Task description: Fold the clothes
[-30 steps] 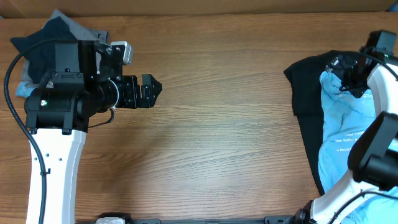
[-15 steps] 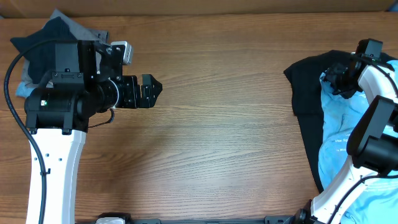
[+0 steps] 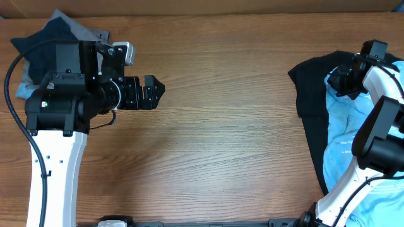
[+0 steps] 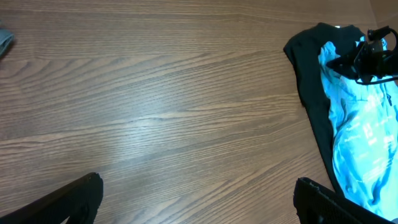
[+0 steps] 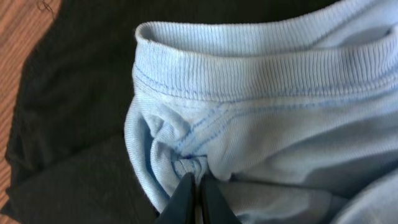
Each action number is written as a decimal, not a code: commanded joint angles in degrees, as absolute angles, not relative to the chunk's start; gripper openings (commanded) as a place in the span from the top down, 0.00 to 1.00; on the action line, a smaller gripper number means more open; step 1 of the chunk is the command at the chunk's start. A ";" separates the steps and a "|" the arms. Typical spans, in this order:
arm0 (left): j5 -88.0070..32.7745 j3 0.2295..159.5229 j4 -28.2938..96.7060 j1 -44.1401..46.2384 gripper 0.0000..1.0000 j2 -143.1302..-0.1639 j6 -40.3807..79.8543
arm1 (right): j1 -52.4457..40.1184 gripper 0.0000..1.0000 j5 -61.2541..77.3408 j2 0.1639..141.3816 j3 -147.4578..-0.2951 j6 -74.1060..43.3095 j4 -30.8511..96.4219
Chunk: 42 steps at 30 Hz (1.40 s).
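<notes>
A light sky-blue T-shirt (image 3: 350, 129) with white print lies crumpled on a black T-shirt (image 3: 312, 85) at the table's right edge; both also show in the left wrist view, the blue one (image 4: 364, 134) on the black one (image 4: 311, 68). My right gripper (image 3: 344, 77) is at the blue shirt's collar end, shut on a pinch of blue fabric just below the ribbed collar (image 5: 249, 62); its fingers (image 5: 182, 198) squeeze the bunched cloth. My left gripper (image 3: 156, 89) hangs open over bare table at the left, fingertips (image 4: 74, 199) wide apart, holding nothing.
A pile of dark navy and grey clothes (image 3: 44, 38) sits at the far left corner behind the left arm. Bare wooden table (image 3: 227, 113) lies between the two arms. The table's far edge runs along the top.
My right gripper moved slightly left and down onto the blue shirt's collar area and closed on the fabric. The left arm has not moved.
</notes>
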<state>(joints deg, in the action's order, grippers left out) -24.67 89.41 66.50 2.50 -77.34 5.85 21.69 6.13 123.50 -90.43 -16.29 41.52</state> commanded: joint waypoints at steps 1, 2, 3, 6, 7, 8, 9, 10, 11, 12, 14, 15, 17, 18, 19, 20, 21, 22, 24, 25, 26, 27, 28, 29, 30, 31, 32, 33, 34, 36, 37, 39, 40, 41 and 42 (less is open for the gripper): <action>-25.10 90.94 66.63 2.17 0.00 -77.65 5.37 | 23.14 0.96 6.70 120.40 -95.31 -16.32 42.89; -25.10 90.94 66.63 2.17 0.00 -77.65 5.37 | 23.73 0.96 6.68 119.24 -96.82 -16.32 43.62; -25.10 90.94 66.63 2.17 0.00 -77.65 5.37 | 24.45 0.96 6.70 117.84 -98.80 -16.34 44.47; -25.12 90.94 66.67 2.17 0.00 -77.62 5.37 | 26.20 0.96 6.70 113.84 -106.02 -16.29 47.48; -25.12 90.94 66.74 2.17 0.00 -77.62 5.37 | 26.81 0.96 6.72 111.87 -110.67 -16.27 49.52; -25.17 90.94 66.85 2.17 0.00 -77.62 5.37 | 26.94 0.96 6.76 110.74 -113.89 -16.25 50.94; -25.67 90.94 66.98 2.17 0.00 -77.60 5.39 | 26.98 0.96 7.22 109.78 -116.90 -15.86 52.23; -26.89 90.96 67.07 2.15 0.00 -77.54 5.34 | 26.98 0.96 8.23 108.99 -119.96 -14.94 53.45; -28.32 91.11 67.02 2.02 0.00 -77.45 5.34 | 26.65 0.96 10.33 108.03 -124.14 -14.15 55.20; -29.78 91.59 67.07 1.69 0.00 -77.30 5.34 | 26.17 0.96 12.19 107.39 -127.22 -13.63 56.49; -31.59 93.01 67.29 0.69 0.00 -76.99 5.37 | 24.40 0.96 16.27 106.17 -134.56 -13.47 59.83; -31.62 93.97 67.57 0.12 0.00 -76.77 5.45 | 23.27 0.96 17.54 105.75 -137.58 -13.47 61.45; -31.57 96.64 68.64 -1.39 0.00 -76.34 6.07 | 20.03 0.96 19.07 104.99 -142.96 -13.45 64.77; -31.57 98.59 69.49 -2.50 0.00 -76.12 6.04 | 17.54 0.96 19.51 104.64 -145.69 -13.47 66.76; -31.55 100.27 70.24 -3.49 0.00 -75.92 6.04 | 15.31 0.96 19.66 104.38 -147.61 -13.50 68.42; -31.51 102.45 71.13 -4.80 0.00 -75.57 6.02 | 11.99 0.96 19.66 104.07 -149.80 -13.50 70.67; -31.44 104.66 71.94 -6.09 0.00 -75.26 6.02 | 8.32 0.96 19.64 103.83 -151.46 -13.47 72.71; -31.40 106.45 72.55 -7.11 0.00 -75.00 6.00 | 4.40 0.96 19.66 103.61 -152.64 -13.50 74.61; -31.11 110.61 73.65 -9.58 0.00 -74.35 5.85 | -3.68 0.96 19.84 103.50 -153.62 -13.52 77.78; -30.87 112.33 73.95 -10.63 0.00 -74.00 5.78 | -7.88 0.96 20.38 103.50 -153.67 -13.54 79.22; -30.35 114.30 74.30 -11.88 0.00 -73.56 5.80 | -12.91 0.96 21.98 103.53 -153.64 -13.50 80.82; -29.71 116.18 74.43 -12.99 0.00 -73.10 5.78 | -18.06 0.96 23.59 103.68 -153.64 -13.41 82.15; -29.02 118.02 74.46 -14.06 0.00 -72.60 5.76 | -23.11 0.89 23.35 103.68 -153.64 -12.53 83.09; -28.53 119.13 74.46 -14.70 0.00 -72.29 5.76 | -26.85 0.81 21.74 103.66 -153.64 -11.42 83.50; -27.83 120.60 74.46 -15.40 0.00 -71.92 5.76 | -30.87 0.64 17.96 103.48 -153.71 -11.31 83.72; -26.87 121.97 74.46 -15.86 0.00 -71.50 5.76 | -33.82 0.44 14.02 103.18 -153.80 -11.31 83.70; -25.87 122.91 74.56 -15.90 0.00 -71.13 5.54 | -36.05 0.33 10.07 102.80 -153.80 -11.35 83.50; -24.99 123.63 74.72 -15.90 0.00 -70.85 5.26 | -37.87 0.24 5.89 102.21 -153.80 -11.40 83.20; -24.36 124.22 74.96 -15.90 0.00 -70.52 4.86 | -38.79 0.20 2.74 101.60 -153.80 -11.64 82.94; -23.81 124.46 75.57 -15.88 0.00 -69.97 4.64 | -39.13 0.17 -2.33 100.14 -153.80 -12.27 82.59; -23.83 124.46 76.16 -15.88 0.00 -69.95 4.64 | -38.83 0.15 -3.92 99.42 -153.80 -12.43 82.35; -24.73 124.42 77.54 -15.40 0.00 -70.17 4.51 | -38.11 0.12 -6.24 97.93 -153.80 -12.40 81.76; -25.71 124.25 78.22 -14.98 0.00 -70.70 3.64 | -37.65 0.12 -7.11 97.12 -153.80 -12.40 81.54; -26.63 124.18 78.91 -14.48 0.00 -71.26 2.83 | -37.26 0.11 -7.70 96.42 -153.80 -12.40 81.36; -27.49 124.11 79.64 -13.67 0.00 -72.23 2.04 | -36.62 0.11 -8.21 95.61 -153.80 -12.43 81.14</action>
